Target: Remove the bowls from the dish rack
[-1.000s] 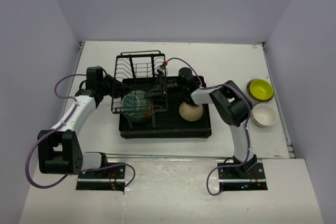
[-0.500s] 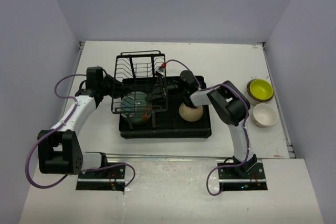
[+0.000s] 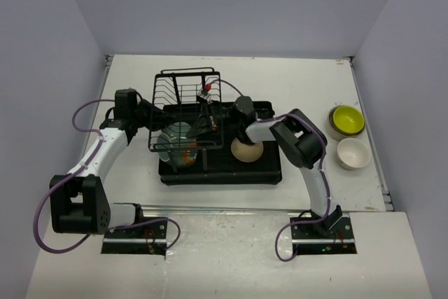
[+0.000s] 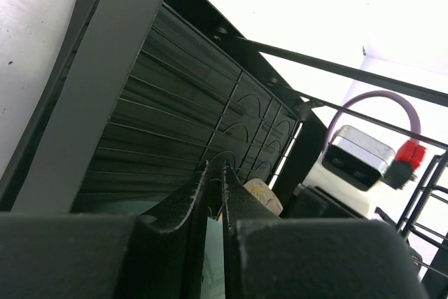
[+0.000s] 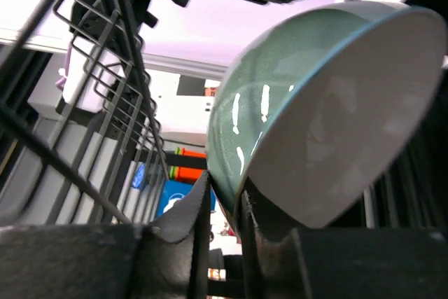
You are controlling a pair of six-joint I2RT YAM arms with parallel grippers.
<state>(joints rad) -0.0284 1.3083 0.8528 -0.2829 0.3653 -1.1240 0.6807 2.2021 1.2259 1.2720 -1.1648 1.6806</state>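
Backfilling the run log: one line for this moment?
right gripper: shut on teal bowl rim | left gripper: shut, empty | dish rack: cream bowl inside

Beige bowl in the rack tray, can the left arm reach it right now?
Probably not: the wire holder and teal bowl stand between it and the left gripper, which looks shut on nothing.

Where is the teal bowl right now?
In the top view the teal bowl sits tilted under the wire holder, left of the beige bowl; the right gripper pinches its rim.
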